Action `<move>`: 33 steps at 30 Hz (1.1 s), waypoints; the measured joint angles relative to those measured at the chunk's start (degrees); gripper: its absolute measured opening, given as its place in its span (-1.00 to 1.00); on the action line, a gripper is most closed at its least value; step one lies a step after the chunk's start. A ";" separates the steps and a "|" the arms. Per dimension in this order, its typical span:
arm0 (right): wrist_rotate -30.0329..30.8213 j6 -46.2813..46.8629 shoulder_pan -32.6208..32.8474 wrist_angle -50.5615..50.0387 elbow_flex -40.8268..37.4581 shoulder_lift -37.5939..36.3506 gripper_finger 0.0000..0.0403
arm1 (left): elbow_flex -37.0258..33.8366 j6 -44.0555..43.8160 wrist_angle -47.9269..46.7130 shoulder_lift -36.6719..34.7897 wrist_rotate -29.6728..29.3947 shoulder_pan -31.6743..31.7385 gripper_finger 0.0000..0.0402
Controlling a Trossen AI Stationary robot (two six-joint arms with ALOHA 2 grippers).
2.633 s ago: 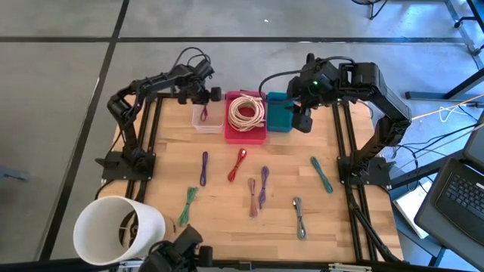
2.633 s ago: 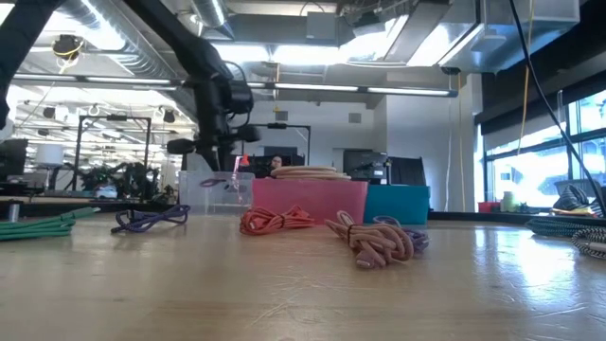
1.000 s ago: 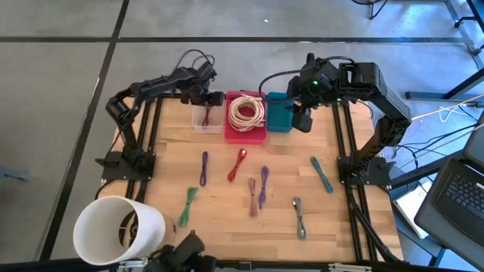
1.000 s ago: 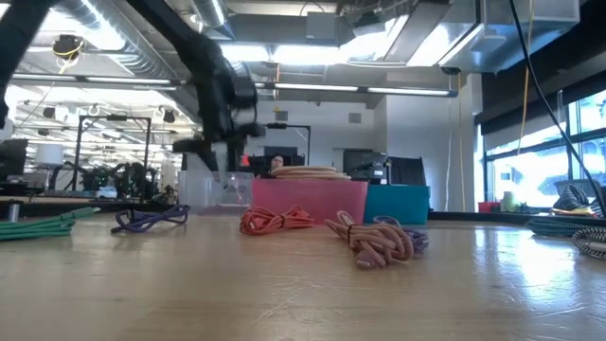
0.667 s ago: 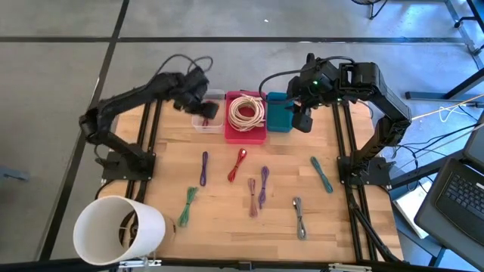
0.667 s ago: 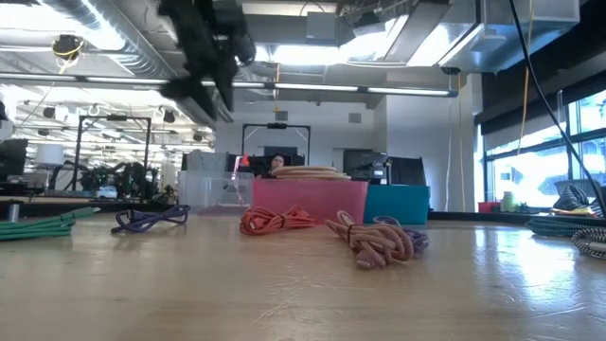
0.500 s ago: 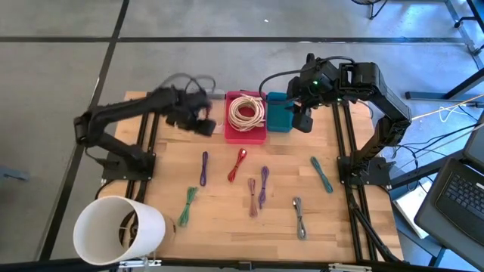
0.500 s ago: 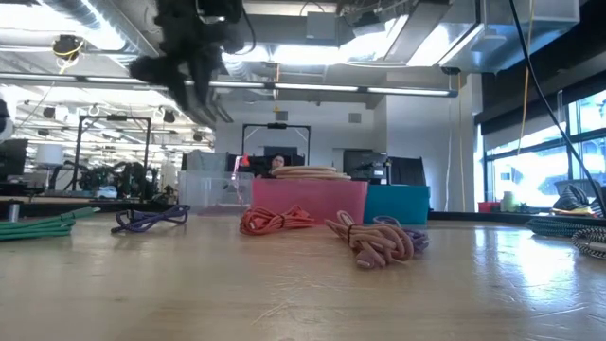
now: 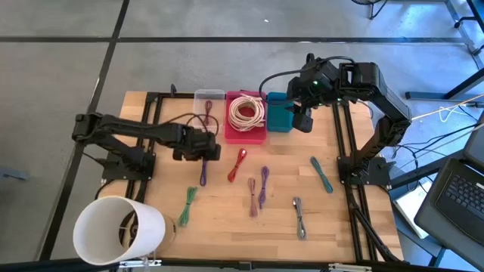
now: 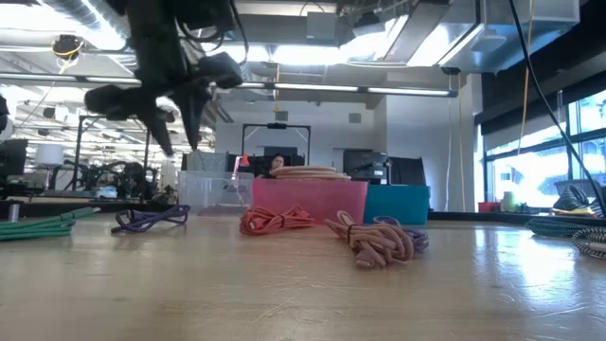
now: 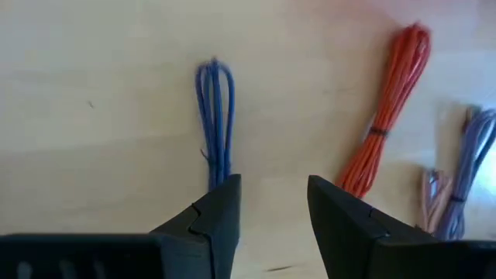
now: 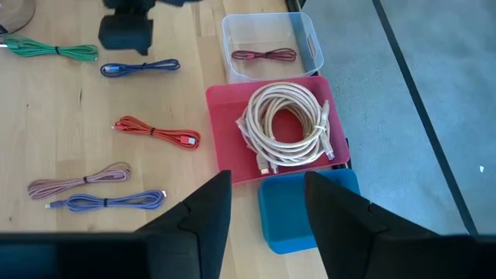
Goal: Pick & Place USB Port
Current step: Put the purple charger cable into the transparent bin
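Several bundled USB cables lie flat on the wooden table [image 9: 151,185]: blue [image 9: 204,171], red [image 9: 239,163], pink [image 9: 252,196], purple [image 9: 263,186], green [image 9: 187,205], grey [image 9: 300,217], teal [image 9: 321,174]. A dark red cable [image 12: 263,55] lies in the clear box [image 9: 206,106]. My left gripper [image 9: 206,153] hangs open, pointing down, over the blue cable's far end [image 11: 215,128], above the table in the low view [image 10: 178,133]; nothing sits between its fingers [image 11: 271,203]. My right gripper [image 9: 302,125] waits open, high over the blue box [image 9: 278,112], with an empty gap [image 12: 267,198].
A red box [image 9: 246,121] holding a cream cable coil [image 12: 287,128] stands between the clear box and the blue box at the far edge. A white cylinder [image 9: 117,230] stands at the near left corner. Bare wood lies left of the green cable.
My left gripper has risen from the clear box and swung toward the table's near edge, rolling its wrist, and now hangs over the blue cable. The dark red cable stays in the clear box.
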 joint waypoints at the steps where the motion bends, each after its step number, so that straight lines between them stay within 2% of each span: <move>1: 0.00 -0.02 0.00 0.02 0.00 0.00 -0.18 | -0.91 -1.22 0.86 0.28 -0.01 -0.64 -0.29; 6: 0.00 -1.15 0.00 0.00 0.02 0.00 -0.18 | -4.04 -5.71 1.92 1.75 0.52 -3.13 -0.29; 13: 0.00 -1.33 0.00 0.00 0.02 0.00 -0.18 | -6.24 -7.77 6.24 4.83 1.45 -5.34 -0.29; 28: 0.01 -1.28 0.00 0.61 0.02 0.00 -0.18 | -6.58 -3.29 11.05 16.24 1.47 -5.12 -0.29; 30: 0.00 -1.28 0.00 0.66 0.02 0.00 -0.18 | -6.61 -3.04 11.04 16.02 1.10 -5.14 -0.35; 33: 0.02 -1.28 0.00 0.66 0.02 0.00 -0.18 | -6.89 -3.03 10.55 14.03 -0.10 -5.11 -0.56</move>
